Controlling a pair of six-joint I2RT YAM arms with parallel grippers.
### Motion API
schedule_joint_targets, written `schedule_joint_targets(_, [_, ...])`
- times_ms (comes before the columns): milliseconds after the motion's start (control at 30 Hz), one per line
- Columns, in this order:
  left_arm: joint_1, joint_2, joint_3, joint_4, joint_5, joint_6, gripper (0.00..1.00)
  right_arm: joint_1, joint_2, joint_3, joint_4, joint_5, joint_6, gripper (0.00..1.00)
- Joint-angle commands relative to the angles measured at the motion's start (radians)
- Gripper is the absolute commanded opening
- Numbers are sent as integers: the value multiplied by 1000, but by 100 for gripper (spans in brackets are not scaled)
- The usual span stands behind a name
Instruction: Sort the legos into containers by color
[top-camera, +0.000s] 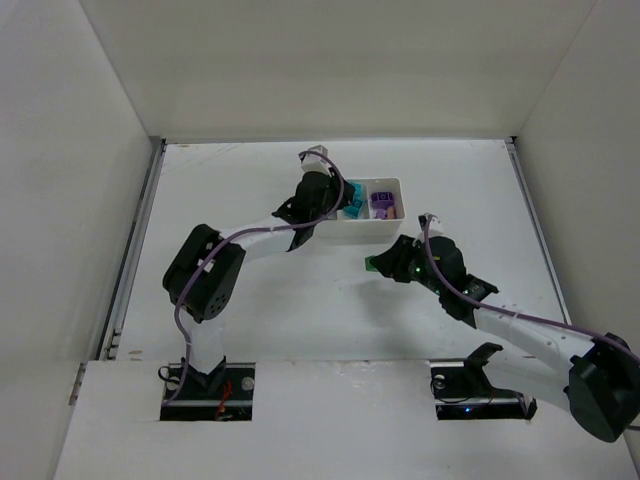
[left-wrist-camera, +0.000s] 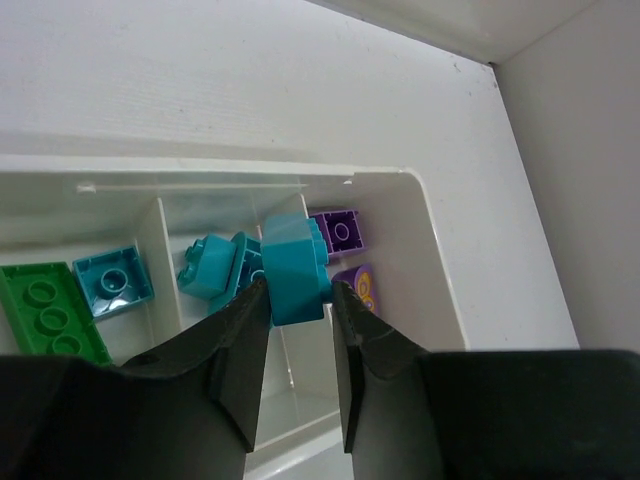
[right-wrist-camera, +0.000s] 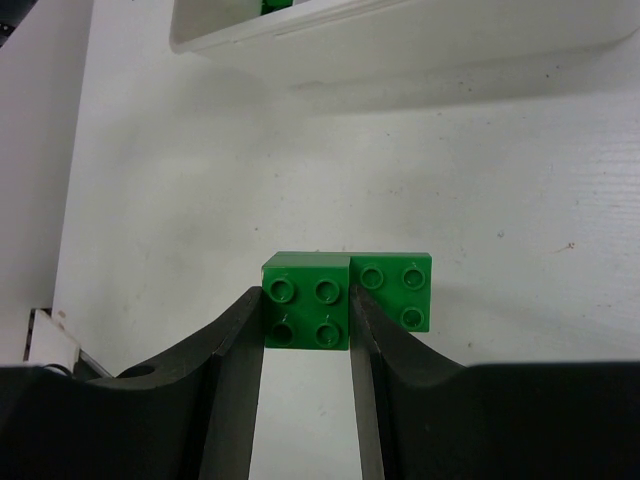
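My left gripper (left-wrist-camera: 300, 295) is shut on a teal-blue lego (left-wrist-camera: 296, 268) and holds it over the white tray (left-wrist-camera: 440, 260), above the divider between the middle and right compartments. A teal clump (left-wrist-camera: 210, 265) lies in the middle compartment. Purple legos (left-wrist-camera: 340, 232) lie in the right one. A green lego (left-wrist-camera: 45, 310) and a teal one (left-wrist-camera: 112, 280) lie left of a divider. My right gripper (right-wrist-camera: 306, 305) is shut on the upper brick of a green two-brick clump (right-wrist-camera: 305, 315), in front of the tray (right-wrist-camera: 400, 20). In the top view it (top-camera: 385, 265) is right of centre.
The tray (top-camera: 365, 236) sits at the back middle of the white table, with my left arm (top-camera: 260, 232) reaching to it from the left. White walls enclose the table on three sides. Metal rails run along both side edges.
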Motion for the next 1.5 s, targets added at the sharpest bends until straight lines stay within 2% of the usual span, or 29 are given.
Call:
schedule_joint_targets(0, [-16,-6,63,35,-34,41,29,8,-16,-15,62,13,-15,32])
schedule_joint_targets(133, [-24,-32,43,25,-71,73,49,10,-14,-15,71,10,-10,32])
schedule_joint_targets(233, [-27,-90,3,22,-85,87,56,10,-10,-4,74,8,-4,32])
schedule_joint_targets(333, [-36,-184,-77,25,-95,95,55,10,-1,13,85,2,20,32])
schedule_joint_targets(500, [-85,-392,-299,39,-109,58,48,10,47,62,110,-2,77,31])
schedule_joint_targets(633, [-172,-570,-494,42,-199,41,44,10,111,112,153,-18,167,31])
schedule_joint_targets(833, [-281,-739,-644,38,-327,35,43,13,196,184,232,-39,308,31])
schedule_joint_targets(1100, [-332,-753,-715,140,-338,27,48,23,257,269,260,-22,486,31])
schedule_joint_targets(1467, [-338,-631,-697,341,-327,53,51,36,274,263,306,-1,646,30])
